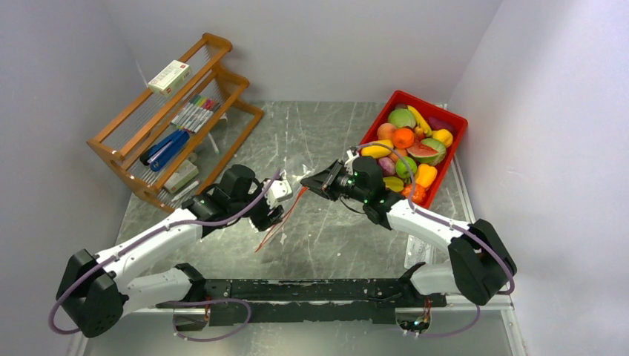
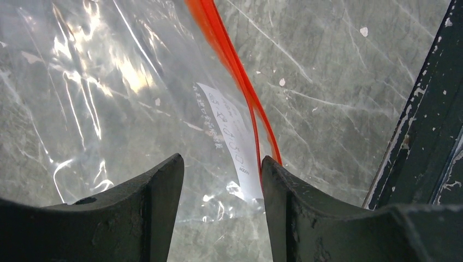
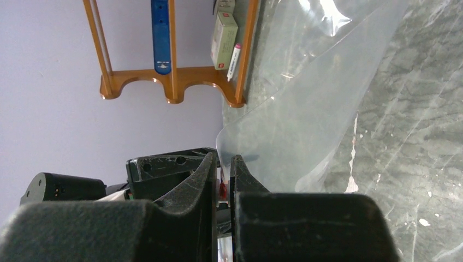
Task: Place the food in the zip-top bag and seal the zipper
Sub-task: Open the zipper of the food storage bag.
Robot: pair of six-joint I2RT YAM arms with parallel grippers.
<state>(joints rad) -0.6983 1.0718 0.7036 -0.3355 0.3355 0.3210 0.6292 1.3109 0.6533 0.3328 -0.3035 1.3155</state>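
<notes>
Right tool (image 3: 223, 164) is clamped on the mouth edge of the zip-top bag (image 2: 109, 109), with a bit of red strip showing between the jaws. Left tool (image 2: 221, 164) has its jaws apart, and the white label (image 2: 226, 120) and the end of the zipper (image 2: 235, 65) sit in the gap. I cannot tell if either left finger touches the film. The bag hangs between my arms above the counter (image 1: 334, 237), and I see nothing inside it. The food (image 1: 412, 144) is all in the red bin (image 1: 434, 106), far right, well apart from the bag.

Risks:
- Only one sure pinch on slick film. A tug could slip it out and the bag would drop flat.
- If left closes here, it likely grabs both walls plus the zipper, so the mouth gets pinched shut, not opened.
- With both tools on the bag, none is free for the food. Releasing either lets the mouth collapse.
- The fruit is glossy and rounded, so it may squirt out of a grip.
</notes>
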